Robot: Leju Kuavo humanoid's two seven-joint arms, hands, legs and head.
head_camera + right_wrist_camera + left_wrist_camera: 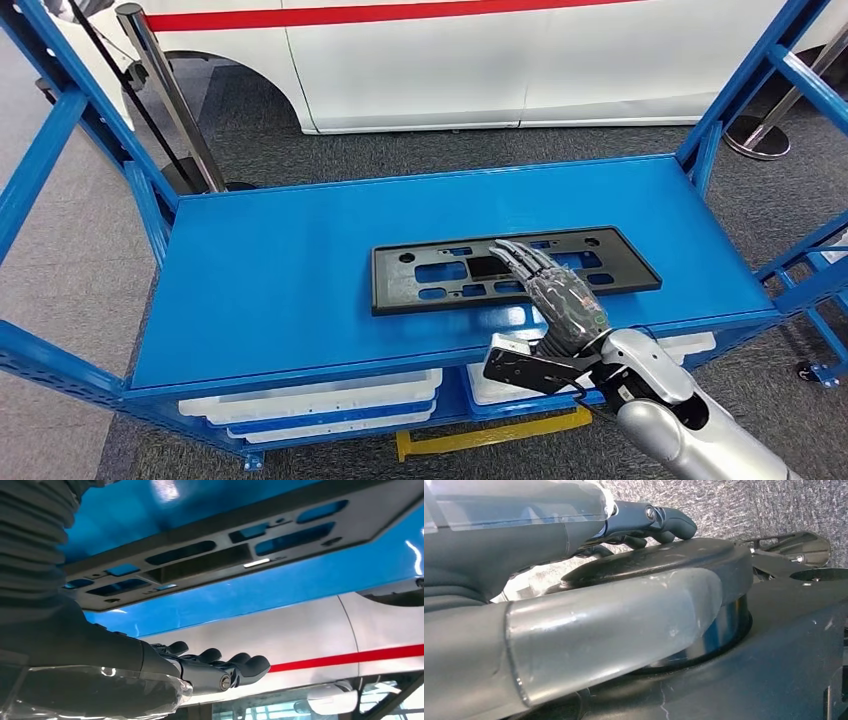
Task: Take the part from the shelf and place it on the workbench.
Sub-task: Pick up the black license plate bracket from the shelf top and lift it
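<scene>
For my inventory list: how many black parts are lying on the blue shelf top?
1. The black part lies flat near the front middle of the shelf, under the right hand. More could be hidden in the white bins below.

car workshop, blue steel shelf (300,250), white car (500,70)

Left hand (644,522), dark fingers (674,526) extended, above grey speckled floor (734,505).
</scene>
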